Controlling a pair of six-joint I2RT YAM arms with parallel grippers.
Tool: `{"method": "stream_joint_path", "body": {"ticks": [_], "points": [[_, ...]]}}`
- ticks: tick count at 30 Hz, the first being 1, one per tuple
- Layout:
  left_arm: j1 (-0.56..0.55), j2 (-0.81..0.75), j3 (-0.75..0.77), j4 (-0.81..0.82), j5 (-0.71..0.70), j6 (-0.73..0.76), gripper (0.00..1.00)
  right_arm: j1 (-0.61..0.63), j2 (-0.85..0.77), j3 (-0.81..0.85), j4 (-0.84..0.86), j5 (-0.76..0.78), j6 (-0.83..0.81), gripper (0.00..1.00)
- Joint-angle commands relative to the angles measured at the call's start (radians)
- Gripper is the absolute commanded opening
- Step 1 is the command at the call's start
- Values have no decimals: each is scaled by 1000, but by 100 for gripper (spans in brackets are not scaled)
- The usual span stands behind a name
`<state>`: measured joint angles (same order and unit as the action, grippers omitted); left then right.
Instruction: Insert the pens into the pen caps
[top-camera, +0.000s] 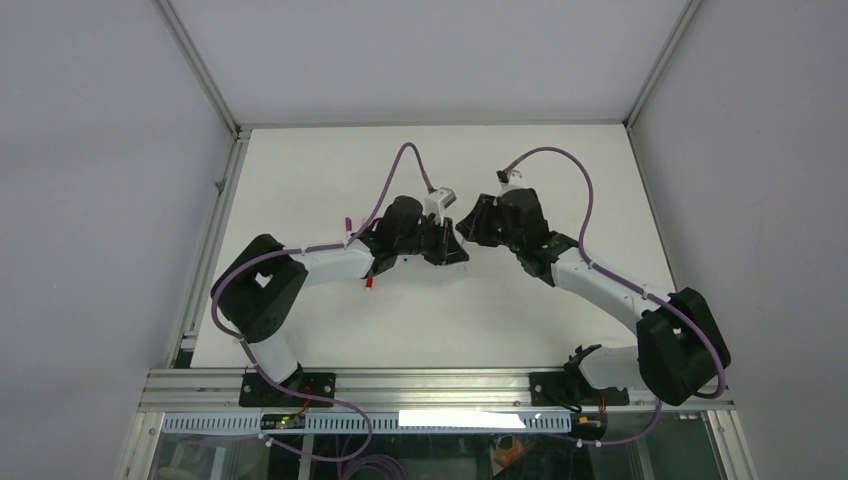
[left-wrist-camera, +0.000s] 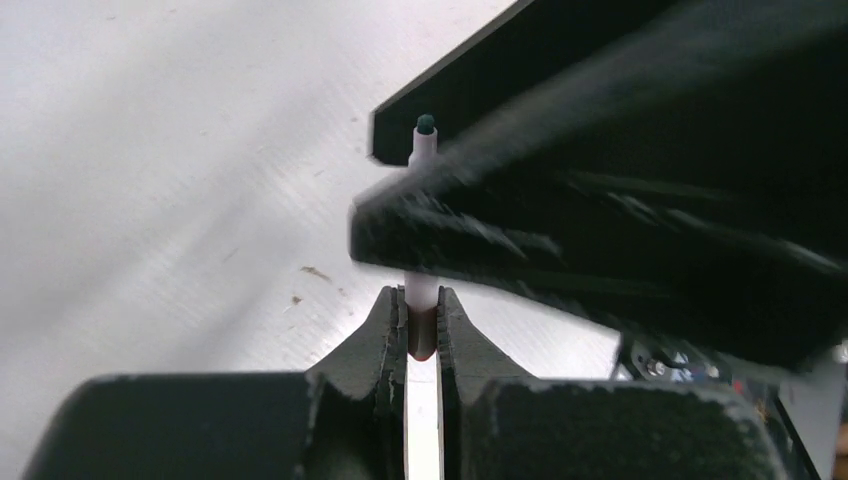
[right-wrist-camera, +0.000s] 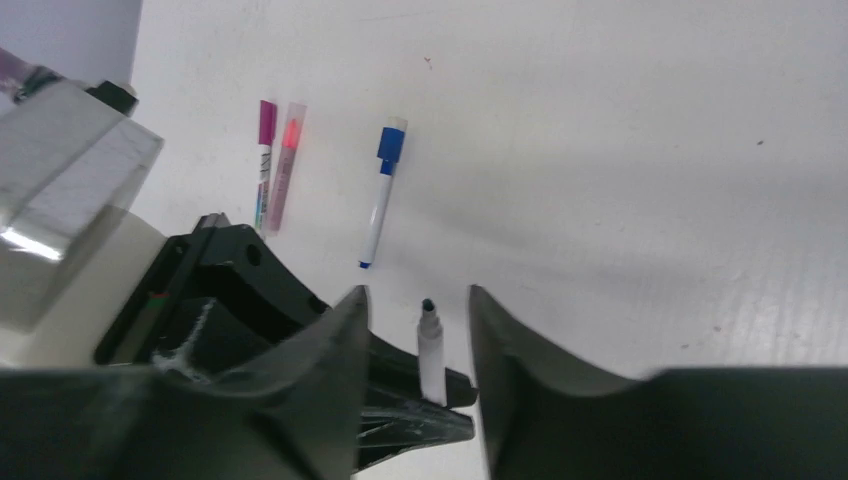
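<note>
My left gripper (left-wrist-camera: 421, 300) is shut on the lower end of a white pen (left-wrist-camera: 421, 288), which stands upright with its dark tip (left-wrist-camera: 425, 125) bare. The two grippers meet at the table's middle, the left gripper (top-camera: 450, 250) just below the right gripper (top-camera: 465, 226). My right gripper (right-wrist-camera: 418, 295) is open, and the same white pen (right-wrist-camera: 431, 355) stands in the gap without touching either finger. No cap shows between its jaws. A magenta pen (right-wrist-camera: 265, 160), a pink-red pen (right-wrist-camera: 286, 165) and a white pen with a blue section (right-wrist-camera: 383, 190) lie side by side on the table beyond.
The white table (top-camera: 330, 170) is walled by grey panels on three sides. A small red piece (top-camera: 369, 283) lies by my left forearm and another red bit (top-camera: 348, 224) just above it. Purple cables loop over both arms.
</note>
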<state>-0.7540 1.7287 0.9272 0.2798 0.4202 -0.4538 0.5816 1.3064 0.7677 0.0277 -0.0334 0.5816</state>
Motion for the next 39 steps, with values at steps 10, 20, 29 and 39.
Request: {"method": "stream_joint_path", "body": {"ticks": [10,20,29,39], "points": [[79,-189,-92,-213,-245,94,0,9,-199,-27,50,142,-52,85],[247,-568,-277,-421,-387,129,0,285,-69,61,-77,320,-183,79],[350,-740,-382,-470,-416,96,0,455,220,261,-35,350,-220,75],[439,-759,-428,-431,-388,86,0,519,480,537,-151,318,-210,67]]}}
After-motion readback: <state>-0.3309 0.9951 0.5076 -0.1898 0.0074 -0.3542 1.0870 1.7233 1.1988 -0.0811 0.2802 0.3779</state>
